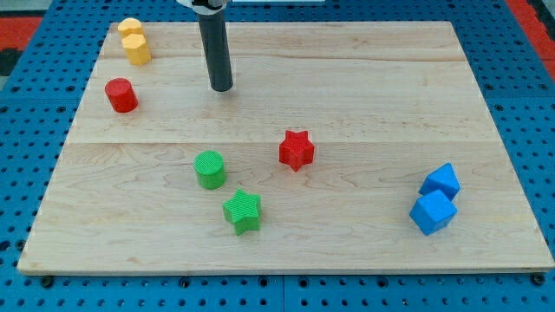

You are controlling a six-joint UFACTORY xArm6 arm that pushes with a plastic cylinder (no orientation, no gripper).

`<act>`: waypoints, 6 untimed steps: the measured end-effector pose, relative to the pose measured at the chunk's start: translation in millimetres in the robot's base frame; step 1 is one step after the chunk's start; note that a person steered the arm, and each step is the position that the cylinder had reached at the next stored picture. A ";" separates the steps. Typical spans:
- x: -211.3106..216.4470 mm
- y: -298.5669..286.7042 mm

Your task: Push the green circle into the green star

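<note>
The green circle (210, 169) stands on the wooden board left of centre. The green star (242, 211) lies just below and to its right, a small gap apart. My tip (222, 88) rests on the board above the green circle, well apart from it, near the view's top.
A red star (297, 150) lies right of the green circle. A red cylinder (121, 94) and two yellow blocks (133, 41) sit at the upper left. Two blue blocks (435, 200) sit at the lower right. The board's edge (286, 270) runs along the view's bottom.
</note>
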State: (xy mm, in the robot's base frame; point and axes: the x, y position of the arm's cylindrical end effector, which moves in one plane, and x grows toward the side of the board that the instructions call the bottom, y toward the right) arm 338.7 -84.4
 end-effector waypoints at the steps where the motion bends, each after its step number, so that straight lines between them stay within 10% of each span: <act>1: 54.6 -40.4; 6: 169.4 48.0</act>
